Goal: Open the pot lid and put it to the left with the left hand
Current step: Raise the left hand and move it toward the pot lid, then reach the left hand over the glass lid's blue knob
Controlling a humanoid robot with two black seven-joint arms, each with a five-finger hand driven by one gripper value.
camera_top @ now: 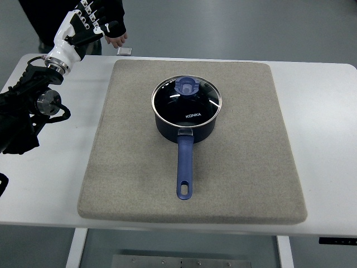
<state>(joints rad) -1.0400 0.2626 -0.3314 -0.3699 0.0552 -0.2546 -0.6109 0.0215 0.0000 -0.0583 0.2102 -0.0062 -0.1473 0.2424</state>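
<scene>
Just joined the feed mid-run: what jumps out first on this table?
The dark blue pot in the middle of the grey mat draws the eye first, its glass lid on and its long handle pointing toward the robot's side. Next is the left hand, raised at the table's far left corner with its fingers relaxed and holding nothing. Just beyond it, a person's hand rests by the far edge.

Lid (187,100) glossy glass, metal rim; pot handle (184,167) smooth blue plastic; mat (245,167) rough grey felt; table (323,139) smooth white
</scene>
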